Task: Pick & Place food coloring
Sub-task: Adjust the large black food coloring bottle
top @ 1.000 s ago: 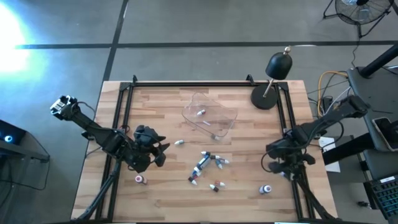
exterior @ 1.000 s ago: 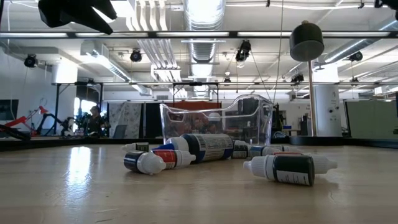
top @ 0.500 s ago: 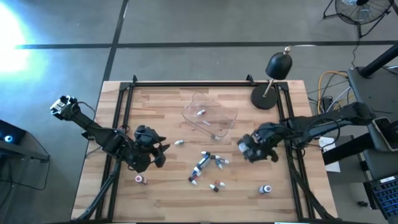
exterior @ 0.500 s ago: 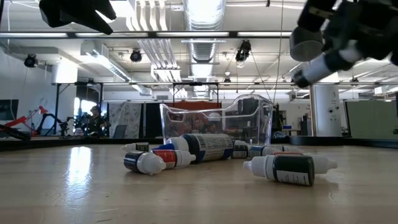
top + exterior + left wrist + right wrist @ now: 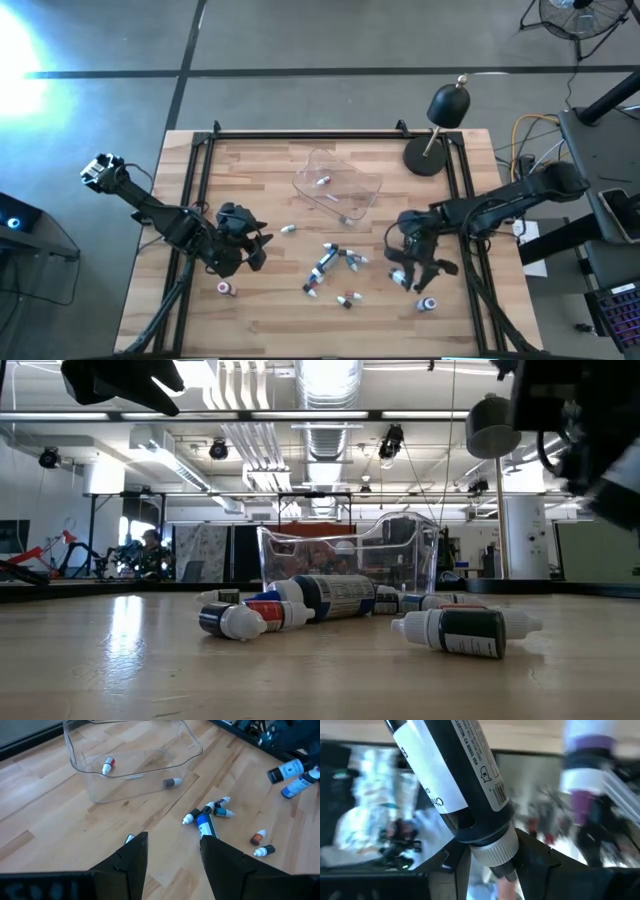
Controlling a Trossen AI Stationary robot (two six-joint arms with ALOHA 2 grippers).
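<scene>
Several food coloring bottles (image 5: 330, 262) lie on their sides on the wooden table's middle, and two more lie inside the clear tray (image 5: 340, 185). My right gripper (image 5: 410, 266) hangs right of the cluster, above the table, shut on a dark bottle with a white label (image 5: 455, 780). The left wrist view shows this bottle (image 5: 286, 770) far off. My left gripper (image 5: 170, 855) waits open over the table's left part (image 5: 255, 245), with nothing between its fingers. My right gripper pinches the dark bottle at its white ribbed cap end (image 5: 492, 851) between the two fingers. The arm comes from the table's right, slanting down. The bottle's body sticks out past the fingertips, tilted and lifted clear of the table.
A black desk lamp (image 5: 440, 125) stands at the far right corner. A purple-capped bottle (image 5: 427, 303) stands near the front right, just beyond my right gripper, and a red-capped one (image 5: 226, 288) stands at the front left. Black rails (image 5: 300, 134) frame the table.
My right gripper has swung in from the table's right edge toward the middle, then toward the near edge, turning as it went. The dark bottle shows in its fingers half a second ago and now. The bottles on the table have not moved.
</scene>
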